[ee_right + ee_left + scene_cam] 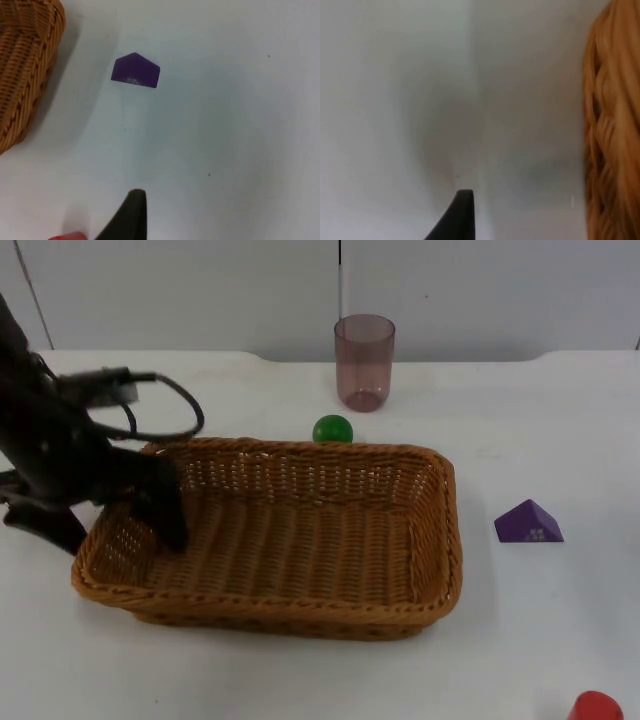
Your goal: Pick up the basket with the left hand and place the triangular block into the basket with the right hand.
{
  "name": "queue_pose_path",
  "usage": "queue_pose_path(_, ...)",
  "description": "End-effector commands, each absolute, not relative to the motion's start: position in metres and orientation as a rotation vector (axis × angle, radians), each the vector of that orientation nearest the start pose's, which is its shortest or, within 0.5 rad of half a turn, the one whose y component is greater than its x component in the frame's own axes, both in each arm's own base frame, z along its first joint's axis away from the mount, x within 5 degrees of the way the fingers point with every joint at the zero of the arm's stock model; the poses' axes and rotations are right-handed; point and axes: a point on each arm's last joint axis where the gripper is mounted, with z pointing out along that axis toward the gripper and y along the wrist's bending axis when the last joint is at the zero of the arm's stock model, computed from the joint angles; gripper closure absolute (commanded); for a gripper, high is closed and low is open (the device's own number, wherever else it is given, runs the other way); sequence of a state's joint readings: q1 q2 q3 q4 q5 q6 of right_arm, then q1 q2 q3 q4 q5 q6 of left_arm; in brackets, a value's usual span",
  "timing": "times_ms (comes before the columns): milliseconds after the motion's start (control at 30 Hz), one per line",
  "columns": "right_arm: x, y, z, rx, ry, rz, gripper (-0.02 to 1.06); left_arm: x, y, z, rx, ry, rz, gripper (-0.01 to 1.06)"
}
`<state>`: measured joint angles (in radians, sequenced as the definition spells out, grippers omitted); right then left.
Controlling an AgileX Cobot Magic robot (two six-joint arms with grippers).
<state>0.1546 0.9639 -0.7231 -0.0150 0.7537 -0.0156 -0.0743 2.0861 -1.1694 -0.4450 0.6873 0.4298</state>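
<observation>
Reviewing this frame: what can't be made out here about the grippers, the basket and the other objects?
- Left gripper: in the top view it sits at the basket's left rim, but the arm covers the fingers, so the grip is unclear.
- Basket in the left wrist view: blurred and cut off by the edge.
- Red object: cut off by the edge in the top view; shape unclear.
- Purple triangular block: untouched; its small marking is unreadable.

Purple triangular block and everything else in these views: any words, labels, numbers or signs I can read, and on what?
Purple triangular block: small pale marks on its side face, too small to read.
Basket, cup, green ball, red object: no text visible.
</observation>
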Motion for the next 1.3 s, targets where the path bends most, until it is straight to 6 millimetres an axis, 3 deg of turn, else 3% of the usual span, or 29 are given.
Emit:
queue_pose_path(0,0.177,0.025,0.291,-0.216,2.453,0.035,-0.01,0.366,-0.06,0.088,0.265,2.991,-0.436,0.0)
queue_pose_path(167,0.177,0.025,0.291,-0.216,2.452,0.035,-0.01,0.368,-0.061,0.082,0.261,2.994,-0.436,0.05)
queue_pose_path(267,0.177,0.025,0.291,-0.218,2.449,0.032,-0.01,0.368,-0.061,0.081,0.254,2.987,-0.431,0.34)
queue_pose_path(300,0.177,0.025,0.291,-0.218,2.449,0.032,-0.01,0.368,-0.061,0.081,0.254,2.987,-0.431,0.34)
queue_pose_path(367,0.177,0.025,0.291,-0.218,2.449,0.032,-0.01,0.369,-0.062,0.081,0.243,2.985,-0.439,0.53)
queue_pose_path(433,0.177,0.025,0.291,-0.219,2.444,0.028,-0.01,0.367,-0.062,0.081,0.23,2.999,-0.448,0.8)
queue_pose_path(467,0.177,0.025,0.291,-0.219,2.444,0.028,-0.01,0.367,-0.062,0.081,0.23,2.999,-0.448,0.8)
queue_pose_path(533,0.178,0.024,0.291,-0.228,2.436,0.011,-0.01,0.367,-0.059,0.084,0.182,3.015,-0.462,1.05)
queue_pose_path(767,0.178,0.024,0.291,-0.228,2.436,0.011,-0.01,0.36,-0.048,0.117,0.122,3.032,-0.52,1.05)
queue_pose_path(900,0.178,0.024,0.291,-0.228,2.436,0.011,-0.01,0.347,-0.034,0.166,0.129,3.012,-0.576,1.05)
queue_pose_path(933,0.178,0.024,0.291,-0.228,2.436,0.011,-0.01,0.347,-0.034,0.166,0.129,3.012,-0.576,1.05)
queue_pose_path(1033,0.178,0.024,0.291,-0.228,2.438,0.011,-0.01,0.326,-0.021,0.201,0.129,2.992,-0.607,1.05)
queue_pose_path(1267,0.177,0.024,0.291,-0.226,2.445,0.016,-0.01,0.285,-0.003,0.205,0.092,2.968,-0.649,1.05)
